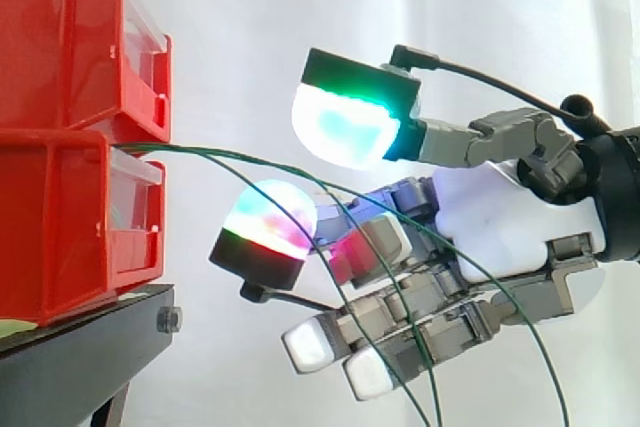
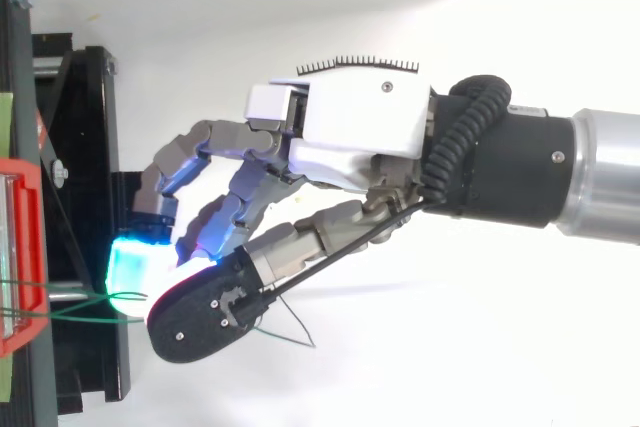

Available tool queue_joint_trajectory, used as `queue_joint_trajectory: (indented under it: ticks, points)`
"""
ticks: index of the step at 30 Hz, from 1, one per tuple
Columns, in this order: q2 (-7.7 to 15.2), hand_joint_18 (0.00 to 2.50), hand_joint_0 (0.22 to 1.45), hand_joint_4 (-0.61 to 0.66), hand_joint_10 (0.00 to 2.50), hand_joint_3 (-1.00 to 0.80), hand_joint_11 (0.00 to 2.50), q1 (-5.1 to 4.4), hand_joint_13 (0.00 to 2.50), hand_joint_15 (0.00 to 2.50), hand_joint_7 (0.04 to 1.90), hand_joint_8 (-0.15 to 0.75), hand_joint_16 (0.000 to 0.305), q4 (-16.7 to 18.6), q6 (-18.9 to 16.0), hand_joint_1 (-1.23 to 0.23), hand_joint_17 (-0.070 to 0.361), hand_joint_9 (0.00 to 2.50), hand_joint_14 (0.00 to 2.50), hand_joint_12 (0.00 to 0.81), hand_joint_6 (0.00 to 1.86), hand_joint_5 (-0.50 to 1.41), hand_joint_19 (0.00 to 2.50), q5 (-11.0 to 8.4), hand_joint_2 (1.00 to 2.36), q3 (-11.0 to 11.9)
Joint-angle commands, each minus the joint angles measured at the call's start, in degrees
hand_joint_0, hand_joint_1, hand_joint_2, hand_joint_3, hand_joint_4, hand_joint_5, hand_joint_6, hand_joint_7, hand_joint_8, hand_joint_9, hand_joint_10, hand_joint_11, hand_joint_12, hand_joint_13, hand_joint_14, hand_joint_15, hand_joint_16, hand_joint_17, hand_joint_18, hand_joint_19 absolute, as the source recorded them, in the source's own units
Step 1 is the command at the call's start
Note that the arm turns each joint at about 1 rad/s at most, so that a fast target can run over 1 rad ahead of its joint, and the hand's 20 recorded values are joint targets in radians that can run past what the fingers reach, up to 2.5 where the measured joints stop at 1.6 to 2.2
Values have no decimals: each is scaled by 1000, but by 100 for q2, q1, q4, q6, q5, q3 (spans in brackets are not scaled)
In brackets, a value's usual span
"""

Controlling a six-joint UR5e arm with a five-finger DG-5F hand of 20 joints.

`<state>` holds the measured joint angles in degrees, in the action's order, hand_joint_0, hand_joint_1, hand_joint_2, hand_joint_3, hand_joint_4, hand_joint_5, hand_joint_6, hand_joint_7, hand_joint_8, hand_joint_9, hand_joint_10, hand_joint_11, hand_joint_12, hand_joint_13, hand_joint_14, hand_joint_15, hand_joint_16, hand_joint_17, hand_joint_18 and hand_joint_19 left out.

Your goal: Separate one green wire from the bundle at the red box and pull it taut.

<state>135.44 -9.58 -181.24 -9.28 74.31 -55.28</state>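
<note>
Two red bins [image 1: 60, 217] are stacked on the black stand at the left. Thin green wires [image 1: 220, 155] come out between them and run right, sagging down across the front of my hand [image 1: 500, 222]. The hand reaches in from the right with loosely spread fingers. One cyan-green pad [image 1: 345, 122] sits above the wires and a magenta-tinted pad [image 1: 265, 222] below them, with a clear gap between. Nothing is pinched. From above, the wires [image 2: 75, 307] leave the red bin [image 2: 20, 247] and pass under the hand's [image 2: 360, 127] lowest fingertip.
The black stand [image 1: 80, 367] carries the bins, and its frame [image 2: 90, 147] lies just left of the fingertips. A white curtain backs the scene. A loose loop of green wire [image 2: 292, 332] hangs below the hand.
</note>
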Motion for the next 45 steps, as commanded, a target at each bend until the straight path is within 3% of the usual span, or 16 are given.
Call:
queue_joint_trajectory:
  ticks: [1, 6, 20, 32, 35, 37, 41, 45]
  points:
    - [0, 650, 590, 90, 14, -406, 1201, 0, 758, 533, 721, 243, 47, -271, -4, -780, 106, 1077, 22, 317, 906, -202, 537, 66, 1008, 87]
    - [-9, 659, 608, 68, 14, -338, 1210, 0, 766, 547, 734, 241, 47, -500, 14, -781, 105, 1079, 21, 314, 914, -201, 539, 101, 1013, 175]
    - [-229, 676, 632, 60, 14, -328, 1183, 17, 778, 541, 722, 252, 46, -614, 304, -804, 104, 1082, 20, 317, 917, -197, 539, 101, 1014, 166]
    - [-238, 739, 706, 56, 16, -446, 1150, 17, 806, 528, 741, 250, 45, -711, 295, -907, 102, 1080, 22, 318, 929, -186, 532, 110, 1006, 166]
    - [-238, 735, 647, 76, 16, -500, 1132, 17, 804, 541, 759, 250, 45, -702, 295, -883, 101, 1081, 23, 317, 919, -177, 547, 101, 1000, 166]
    - [-238, 728, 588, 85, 19, -500, 1111, 26, 804, 544, 765, 254, 46, -702, 304, -787, 103, 1091, 22, 322, 910, -170, 557, 83, 1000, 175]
    - [-229, 713, 578, 78, 19, -471, 1069, 26, 803, 553, 794, 256, 46, -702, 304, -698, 104, 1106, 21, 324, 897, -162, 565, 83, 1002, 184]
    - [-229, 703, 606, 63, 20, -349, 1063, 26, 802, 555, 825, 259, 46, -702, 313, -732, 103, 1103, 22, 325, 899, -166, 572, 83, 1012, 184]
